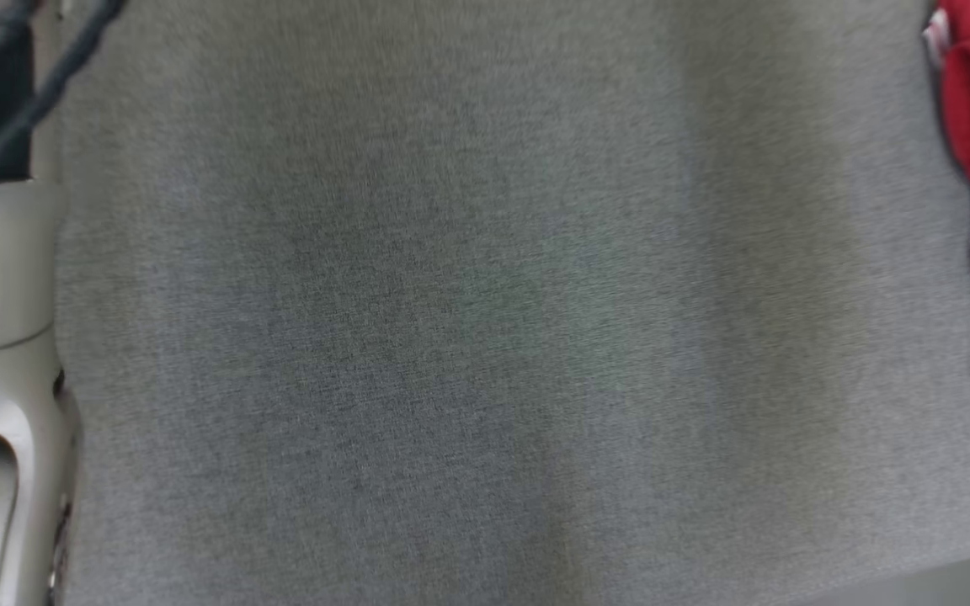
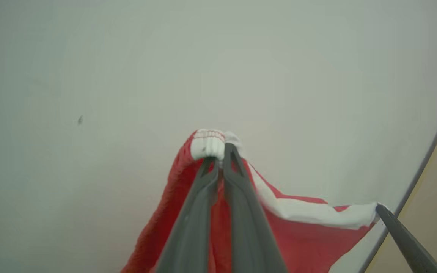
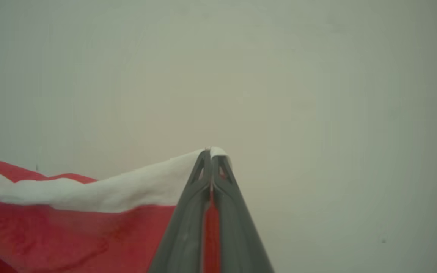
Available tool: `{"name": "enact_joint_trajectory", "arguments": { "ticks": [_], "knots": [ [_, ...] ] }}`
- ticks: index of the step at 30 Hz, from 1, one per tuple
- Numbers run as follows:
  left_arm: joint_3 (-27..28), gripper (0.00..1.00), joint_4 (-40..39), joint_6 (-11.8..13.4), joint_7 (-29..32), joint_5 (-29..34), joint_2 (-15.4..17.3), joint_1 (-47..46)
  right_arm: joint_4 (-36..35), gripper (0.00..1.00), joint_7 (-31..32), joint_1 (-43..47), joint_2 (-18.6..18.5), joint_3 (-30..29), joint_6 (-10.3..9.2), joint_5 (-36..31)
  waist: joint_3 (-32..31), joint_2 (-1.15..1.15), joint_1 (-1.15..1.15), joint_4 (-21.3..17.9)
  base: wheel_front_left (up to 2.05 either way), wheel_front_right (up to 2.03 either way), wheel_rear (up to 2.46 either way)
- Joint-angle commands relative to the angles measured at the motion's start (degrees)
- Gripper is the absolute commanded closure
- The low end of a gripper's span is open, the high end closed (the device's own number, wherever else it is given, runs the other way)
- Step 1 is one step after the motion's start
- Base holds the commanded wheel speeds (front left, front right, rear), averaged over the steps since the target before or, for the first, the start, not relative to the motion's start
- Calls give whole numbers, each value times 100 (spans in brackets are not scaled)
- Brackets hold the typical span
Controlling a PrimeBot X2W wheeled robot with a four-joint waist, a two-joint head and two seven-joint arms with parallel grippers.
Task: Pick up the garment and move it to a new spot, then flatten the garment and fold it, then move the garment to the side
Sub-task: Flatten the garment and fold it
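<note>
- My left fingers (image 2: 239, 197) are pinched shut on the white band at one end of the red garment (image 2: 309, 239), with the cloth bunched at their tips.
- My right fingers (image 3: 190, 212) are closed just as narrowly on that same white band (image 3: 89, 193), farther along. In the left wrist view one of their tips shows at the band's other corner.
- The garment hangs between my two grips. The band is drawn across the top and the red cloth sags below it.
- In the head view the garment (image 1: 969, 109) sits at the far upper right edge, off to the side of the grey worktop (image 1: 451, 337) that stretches out before me. That view is blurred, so I cannot tell whether any cloth touches the surface.
- I judge the pick-up as done, since both ends of the band are in hand and the cloth is lifted.
- The move to a new spot looks under way, with the garment not yet laid down.
- Flattening, folding and the final shift to the side are all left to do.
- Next I would bring it over the worktop and lower it with the band kept taut, so it lands spread out.
</note>
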Motion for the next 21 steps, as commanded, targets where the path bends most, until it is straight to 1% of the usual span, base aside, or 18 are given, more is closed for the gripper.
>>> {"name": "enact_joint_trajectory", "arguments": {
  "ticks": [1, 3, 6, 8, 11, 13, 16, 21],
  "knots": [
    [-3, 100, 36, -39, -33, -10, 47, 117, 18, 100, -32, 102, 15, 43, -15, -57, 447, -1, -2, -42, 0, 0, 0],
    [-116, 100, 251, -61, -163, -74, 47, 372, 145, 100, -80, 333, -44, 275, -15, 30, 460, -1, -2, 17, 0, 0, 0],
    [-380, 100, 416, -93, -293, -141, 78, 738, 156, 100, -66, 708, -114, 651, -16, 276, 361, -1, -2, 93, 0, 0, 0],
    [-703, 100, 338, -97, -309, -226, 159, 1089, 63, 100, 86, 1060, -225, 927, -16, 536, 235, -1, -2, 138, 0, 0, 0],
    [-1113, 100, 161, -78, -285, -542, 347, 1747, -232, 100, 401, 1632, -486, 1210, -16, 951, -20, -1, -2, 166, 0, 0, 0],
    [-1302, 100, -24, -79, -273, -770, 483, 2209, -537, 100, 607, 2045, -665, 1284, -15, 1192, -234, -1, -2, 179, 0, 0, 0],
    [-1492, 100, -266, -80, -247, -1079, 660, 2856, -1042, 100, 936, 2625, -958, 1242, -15, 1432, -549, -1, -2, 192, 0, 0, 0],
    [-1684, 100, -493, -77, -90, -1515, 832, 3920, -1764, 100, 1597, 3679, -1260, 953, -15, 1631, -1162, -1, -2, 216, 0, 0, 0]
  ]
}}
